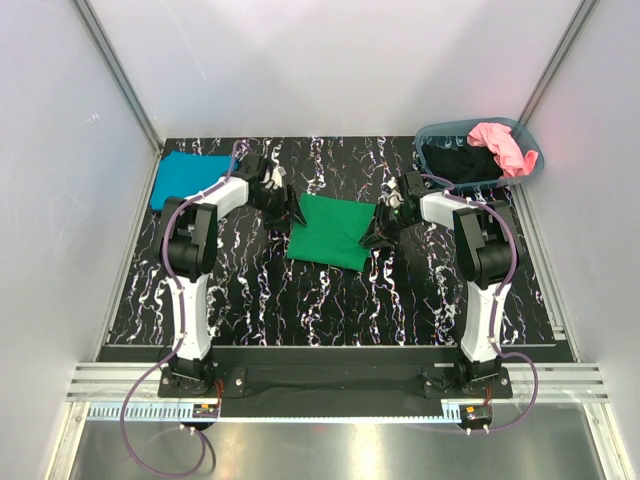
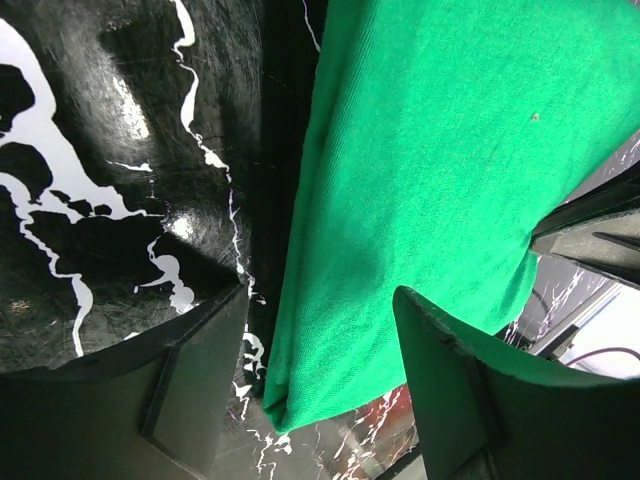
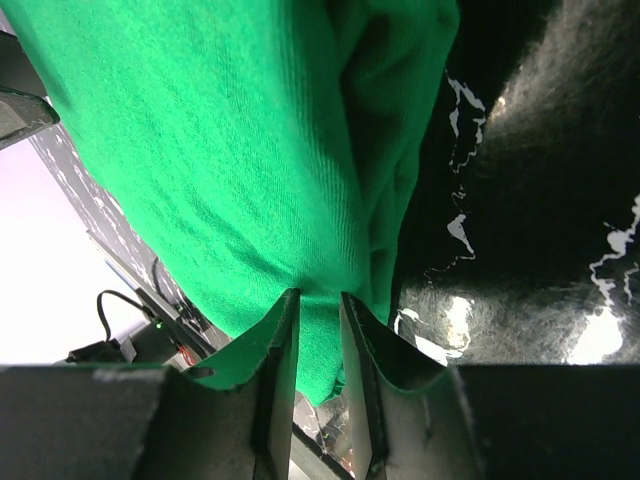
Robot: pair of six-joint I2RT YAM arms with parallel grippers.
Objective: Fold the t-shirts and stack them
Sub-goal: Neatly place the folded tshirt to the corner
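Black white-veined table (image 1: 330,300), white walls (image 1: 350,60), green t-shirt (image 1: 330,232) at centre

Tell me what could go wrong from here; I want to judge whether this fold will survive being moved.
1. The right gripper seems to pinch only the very edge of the green t-shirt; the cloth could slip out, or only some layers could lift.
2. The left gripper stands open astride the opposite edge, gripping nothing; a pull from one side alone could drag the shirt askew and undo the fold.
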